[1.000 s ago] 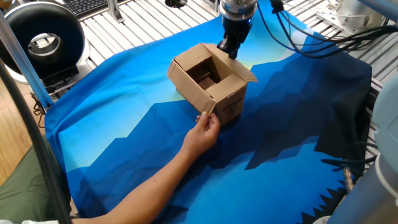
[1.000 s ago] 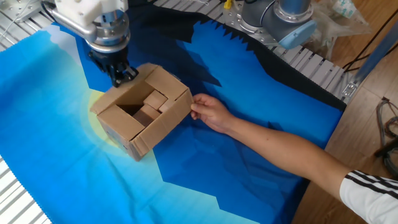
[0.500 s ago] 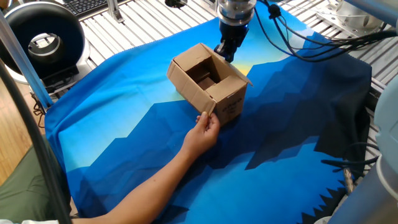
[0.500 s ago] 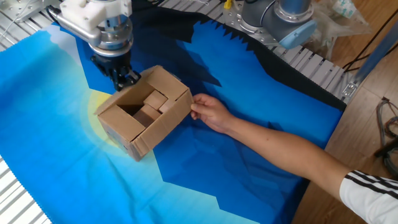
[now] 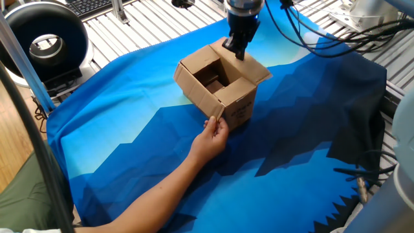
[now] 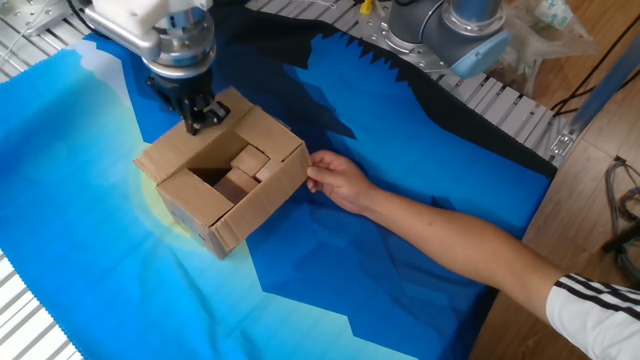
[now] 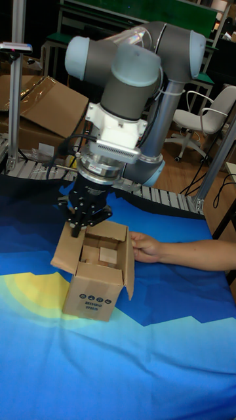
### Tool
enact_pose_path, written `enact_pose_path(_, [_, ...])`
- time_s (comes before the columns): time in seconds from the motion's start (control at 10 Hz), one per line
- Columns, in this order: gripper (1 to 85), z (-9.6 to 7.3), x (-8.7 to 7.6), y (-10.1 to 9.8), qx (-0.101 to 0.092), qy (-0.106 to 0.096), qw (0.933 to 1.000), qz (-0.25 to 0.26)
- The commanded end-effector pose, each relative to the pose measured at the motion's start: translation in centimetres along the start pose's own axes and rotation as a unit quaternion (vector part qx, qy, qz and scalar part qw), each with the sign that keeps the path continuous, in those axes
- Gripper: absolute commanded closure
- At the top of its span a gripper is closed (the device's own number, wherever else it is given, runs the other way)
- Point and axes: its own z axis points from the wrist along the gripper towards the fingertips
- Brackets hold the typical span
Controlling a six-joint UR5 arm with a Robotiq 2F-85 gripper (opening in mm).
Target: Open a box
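The box (image 5: 220,90) is a small brown carton standing on the blue cloth, its top open, with smaller cardboard pieces (image 6: 240,170) inside. Blue print shows on its side (image 7: 93,303). My gripper (image 5: 234,52) hangs over the box's far edge, its dark fingers (image 6: 200,112) pinched together on the far flap (image 5: 257,67), which is spread outward. The tall fixed view shows the gripper (image 7: 77,226) at the box's (image 7: 92,269) back left rim. A person's hand (image 5: 213,134) steadies the corner opposite the gripper.
The person's forearm (image 6: 450,235) crosses the blue cloth (image 5: 129,155). A black round device (image 5: 42,40) stands at the table's edge. The arm's base (image 6: 465,30) and cables (image 5: 323,42) lie beyond the cloth. Large cartons (image 7: 39,108) and a chair (image 7: 210,125) stand behind.
My gripper has barely moved, but the far flap has swung outward. The hand and the box have stayed put.
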Motion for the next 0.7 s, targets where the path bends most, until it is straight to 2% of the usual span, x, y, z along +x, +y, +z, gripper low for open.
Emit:
enact_pose_path(0.0, [84.3, -1.7, -0.7, 5.4, -0.032, 0.003, 0.9990, 0.030])
enact_pose_path(0.2, [84.3, -0.4, -1.5, 7.6, -0.035, -0.004, 0.9985, 0.042])
enact_pose_path(0.3, [84.3, 0.3, -1.7, 8.4, -0.047, -0.006, 0.9980, 0.042])
enact_pose_path(0.6, [84.3, 2.9, -1.3, 8.9, -0.068, -0.003, 0.9967, 0.043])
